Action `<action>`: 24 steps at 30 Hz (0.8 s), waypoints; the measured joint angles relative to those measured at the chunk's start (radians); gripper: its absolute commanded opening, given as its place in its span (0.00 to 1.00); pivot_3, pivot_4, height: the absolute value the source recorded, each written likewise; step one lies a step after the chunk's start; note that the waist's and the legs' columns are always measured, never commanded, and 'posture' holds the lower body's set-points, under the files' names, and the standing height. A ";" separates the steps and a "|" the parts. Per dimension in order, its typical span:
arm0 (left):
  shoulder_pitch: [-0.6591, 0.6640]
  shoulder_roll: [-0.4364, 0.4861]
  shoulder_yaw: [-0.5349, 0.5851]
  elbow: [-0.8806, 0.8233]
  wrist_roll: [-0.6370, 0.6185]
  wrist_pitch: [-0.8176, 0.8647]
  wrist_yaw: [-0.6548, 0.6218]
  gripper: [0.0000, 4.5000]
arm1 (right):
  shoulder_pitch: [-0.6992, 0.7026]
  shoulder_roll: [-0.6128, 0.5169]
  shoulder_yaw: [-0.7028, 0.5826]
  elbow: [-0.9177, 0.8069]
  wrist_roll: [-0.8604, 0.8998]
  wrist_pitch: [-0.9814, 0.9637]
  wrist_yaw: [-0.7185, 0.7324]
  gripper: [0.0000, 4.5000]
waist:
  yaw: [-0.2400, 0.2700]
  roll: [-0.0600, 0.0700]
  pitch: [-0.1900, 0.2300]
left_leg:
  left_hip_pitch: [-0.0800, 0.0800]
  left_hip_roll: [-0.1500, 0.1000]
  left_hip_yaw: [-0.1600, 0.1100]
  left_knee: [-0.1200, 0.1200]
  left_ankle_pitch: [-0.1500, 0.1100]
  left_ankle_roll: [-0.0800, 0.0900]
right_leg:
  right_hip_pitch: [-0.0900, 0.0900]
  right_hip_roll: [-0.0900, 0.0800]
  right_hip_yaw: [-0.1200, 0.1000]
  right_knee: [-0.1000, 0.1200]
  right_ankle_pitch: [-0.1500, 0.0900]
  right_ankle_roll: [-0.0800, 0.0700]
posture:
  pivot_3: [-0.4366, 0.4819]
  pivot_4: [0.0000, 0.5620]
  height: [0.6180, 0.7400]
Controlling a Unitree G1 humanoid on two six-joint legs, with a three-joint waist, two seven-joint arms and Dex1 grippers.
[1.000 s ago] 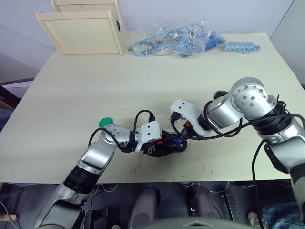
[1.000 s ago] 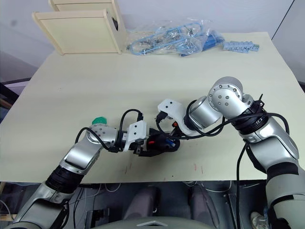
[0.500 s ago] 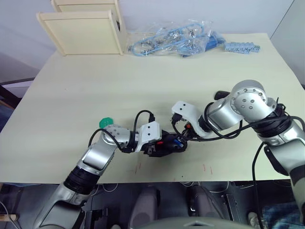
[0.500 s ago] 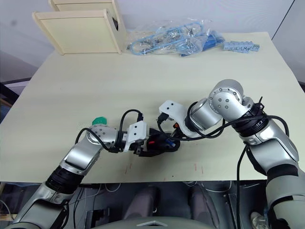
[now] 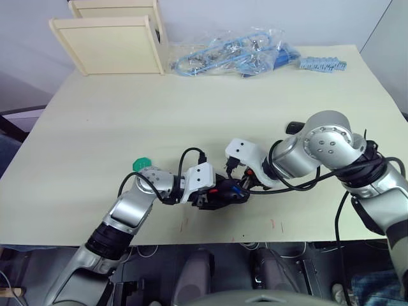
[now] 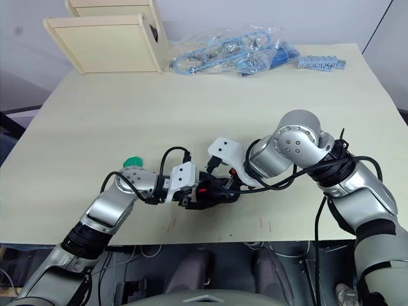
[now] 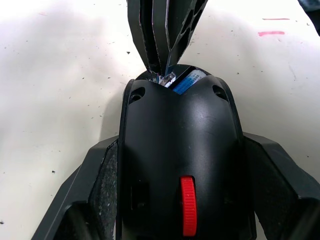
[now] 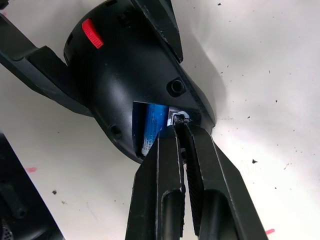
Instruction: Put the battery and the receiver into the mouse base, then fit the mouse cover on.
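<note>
The eye views show the mouse base (image 8: 135, 85) lying at the near edge of the table (image 5: 191, 108), close to the small green disc (image 5: 141, 164), with the left gripper (image 7: 182, 195) clenched on its two flanks, one finger (image 7: 95, 195) pressed against each side. The battery (image 8: 152, 127) is already seated lengthwise in the open compartment at the rear of the base. Beside it, the right gripper (image 8: 181, 131) has its fingers nearly together on a small silvery piece, which I judge to be the receiver (image 8: 179, 119), its tip at the slot next to the battery; whether the piece is fully home cannot be told. A dark object (image 5: 294, 127) lies on the table beyond the right arm, well apart from the base; it may be the mouse cover, but this cannot be confirmed. In handling terms, the base is light, rigid and glossy, so it will slide or twist unless gripped across its flanks as now. The receiver is tiny and stiff, best pinched at its outer end and pushed straight in. Skewed pressure could jam it or nudge the battery.
</note>
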 measured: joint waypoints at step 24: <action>0.010 -0.003 0.000 0.001 0.001 0.002 0.006 0.65 | -0.039 0.025 0.075 -0.012 -0.119 0.000 0.121 0.00 | -0.001 0.004 -0.008 | 0.001 0.000 -0.001 0.000 0.000 0.000 | 0.000 0.000 0.000 0.000 0.000 0.000 | 0.48 0.27 1.00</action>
